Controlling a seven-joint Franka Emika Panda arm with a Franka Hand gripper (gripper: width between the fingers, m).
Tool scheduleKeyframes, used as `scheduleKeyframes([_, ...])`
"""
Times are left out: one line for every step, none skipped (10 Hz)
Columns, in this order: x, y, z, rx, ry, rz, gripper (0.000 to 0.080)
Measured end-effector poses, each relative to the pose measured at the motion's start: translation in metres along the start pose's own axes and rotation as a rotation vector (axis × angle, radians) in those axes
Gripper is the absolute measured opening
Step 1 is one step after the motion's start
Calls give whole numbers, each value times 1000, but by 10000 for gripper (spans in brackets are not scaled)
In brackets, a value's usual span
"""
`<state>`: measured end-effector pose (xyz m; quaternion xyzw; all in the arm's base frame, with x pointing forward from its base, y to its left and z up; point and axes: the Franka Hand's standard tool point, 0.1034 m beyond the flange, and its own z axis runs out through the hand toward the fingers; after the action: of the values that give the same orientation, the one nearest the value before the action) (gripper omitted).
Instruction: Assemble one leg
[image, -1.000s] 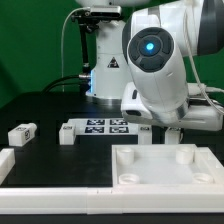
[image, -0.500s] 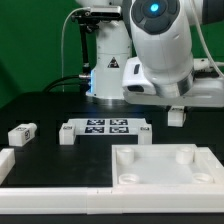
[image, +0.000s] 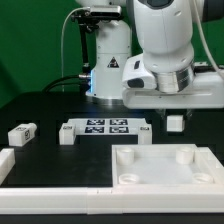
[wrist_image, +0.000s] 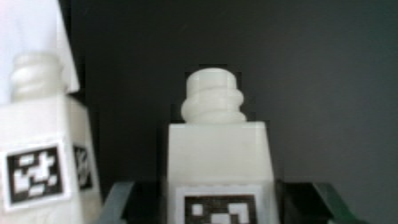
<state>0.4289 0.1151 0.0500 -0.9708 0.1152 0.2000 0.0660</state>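
gripper (image: 176, 111) is clamping the leg (image: 176, 123). The jaws are closed down to the block's width, with the dark fingers (wrist_image: 125, 200) sitting either side of its tagged end. The leg is hanging in the air under the hand, clear of the table (image: 40, 105), and its ridged peg end is pointing away from the wrist camera. In the exterior view it's hovering behind the far edge of the square panel (image: 150, 172) without touching it, just off the exterior view's right end of the marker board (image: 105, 127).

The wrist view is also showing a second leg (wrist_image: 39, 130) alongside the held one, tag facing the camera, with a dark gap between the two.

A spare leg (image: 22, 133) is lying on the table well off to the exterior view's left. Another white block (image: 66, 137) is sitting just beside the marker board's left end; can't tell if they're touching. The panel is lying flat at the front right, round sockets facing up.
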Motion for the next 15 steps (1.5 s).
scheduleKeyframes([4,-3,-9,-9,88,-30,289])
scheduleKeyframes([6,-5,-19,-15,171,-59,290])
scheduleKeyframes([5,-8,-25,-17,223,-75,290])
scheduleKeyframes([7,-14,-36,-4,326,-85,290])
scheduleKeyframes([5,-17,-46,5,403,-102,290])
scheduleKeyframes([7,-21,-55,14,450,-110,290])
scheduleKeyframes([13,-28,-64,40,551,-114,290])
scheduleKeyframes([9,-29,-58,49,614,-131,290])
scheduleKeyframes([7,-32,-58,66,690,-145,290])
scheduleKeyframes([6,-33,-53,54,666,-159,290])
scheduleKeyframes([17,-40,-60,51,655,-177,290])
scheduleKeyframes([32,-48,-70,49,661,-198,290])
scheduleKeyframes([48,-50,-81,40,676,-232,290])
scheduleKeyframes([63,-45,-87,15,692,-288,290])
scheduleKeyframes([71,-36,-90,-8,714,-336,290])
